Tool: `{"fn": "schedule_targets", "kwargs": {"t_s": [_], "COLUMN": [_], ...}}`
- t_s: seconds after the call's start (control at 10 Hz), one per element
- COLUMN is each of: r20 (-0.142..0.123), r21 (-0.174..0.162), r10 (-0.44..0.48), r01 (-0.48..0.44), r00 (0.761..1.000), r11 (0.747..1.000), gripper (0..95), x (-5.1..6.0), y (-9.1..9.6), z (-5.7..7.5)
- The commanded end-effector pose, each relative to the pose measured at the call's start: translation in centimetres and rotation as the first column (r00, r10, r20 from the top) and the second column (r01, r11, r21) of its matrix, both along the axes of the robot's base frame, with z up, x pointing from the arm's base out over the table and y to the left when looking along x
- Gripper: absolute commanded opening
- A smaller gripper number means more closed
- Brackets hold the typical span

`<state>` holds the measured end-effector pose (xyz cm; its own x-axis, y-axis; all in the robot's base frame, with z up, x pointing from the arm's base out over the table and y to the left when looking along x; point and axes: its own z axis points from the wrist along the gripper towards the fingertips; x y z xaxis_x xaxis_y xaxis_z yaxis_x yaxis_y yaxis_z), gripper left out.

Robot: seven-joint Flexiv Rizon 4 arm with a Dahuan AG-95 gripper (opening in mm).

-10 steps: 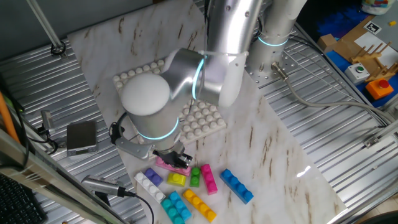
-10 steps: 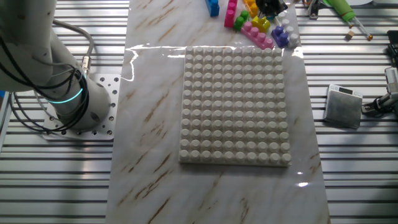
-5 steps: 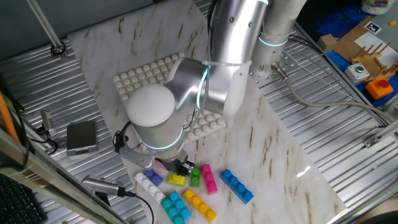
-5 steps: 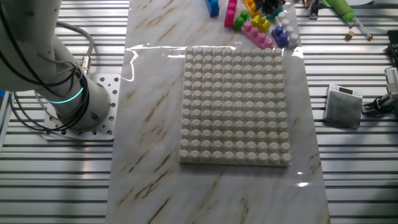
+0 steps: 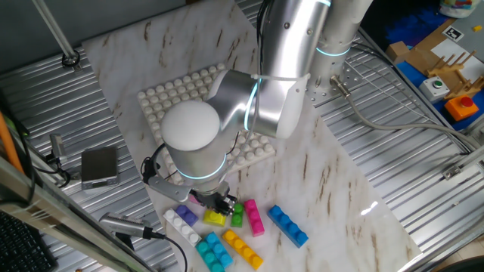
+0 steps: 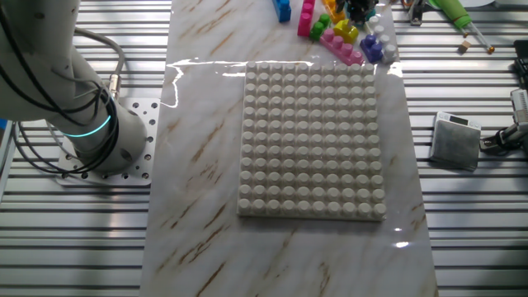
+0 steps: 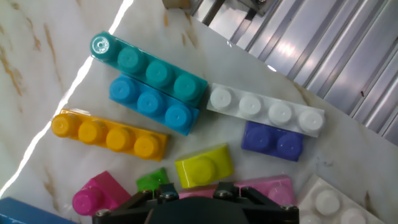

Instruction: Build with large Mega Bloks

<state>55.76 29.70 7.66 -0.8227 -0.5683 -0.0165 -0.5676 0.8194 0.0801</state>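
Above short yellow brick (image 7: 204, 167), fingers (image 7: 196, 200) hidden, grip unclear; no legible writing

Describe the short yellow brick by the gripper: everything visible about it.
The short yellow brick is glossy plastic with one round stud showing on top, lying flat and slightly tilted on the marble table. It sits just ahead of the gripper, between the green brick and the pink brick. Whether they touch is unclear.

arm (image 5: 283, 45): brushed silver, rounded joints | cyan light rings | tool (image 7: 196, 204): black, screws
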Motion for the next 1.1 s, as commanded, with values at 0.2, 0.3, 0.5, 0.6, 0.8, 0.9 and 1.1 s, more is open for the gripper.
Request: {"fn": "schedule_targets", "kwargs": {"t_s": [0.2,0.3,0.5,0.6,0.8,0.9,1.1], "r20": [0.011,0.017,0.018,0.018,0.016,0.017,0.017], "r21": [-0.001,-0.001,-0.003,-0.004,-0.01,-0.014,-0.02], "r10": [0.022,0.034,0.047,0.053,0.057,0.064,0.067], "r01": [-0.022,-0.034,-0.047,-0.053,-0.057,-0.064,-0.067], "r00": [1.0,0.999,0.999,0.998,0.998,0.998,0.998], "r11": [1.0,0.999,0.999,0.999,0.998,0.998,0.998], "gripper": [38.0,38.0,38.0,38.0,38.0,38.0,38.0], "x": [0.6,0.8,1.1,1.2,1.3,1.3,1.3], "y": [0.0,0.0,0.0,0.0,0.3,0.4,0.4], "z": [-0.4,-0.8,-1.1,-1.3,-1.5,-1.6,-1.8]}}
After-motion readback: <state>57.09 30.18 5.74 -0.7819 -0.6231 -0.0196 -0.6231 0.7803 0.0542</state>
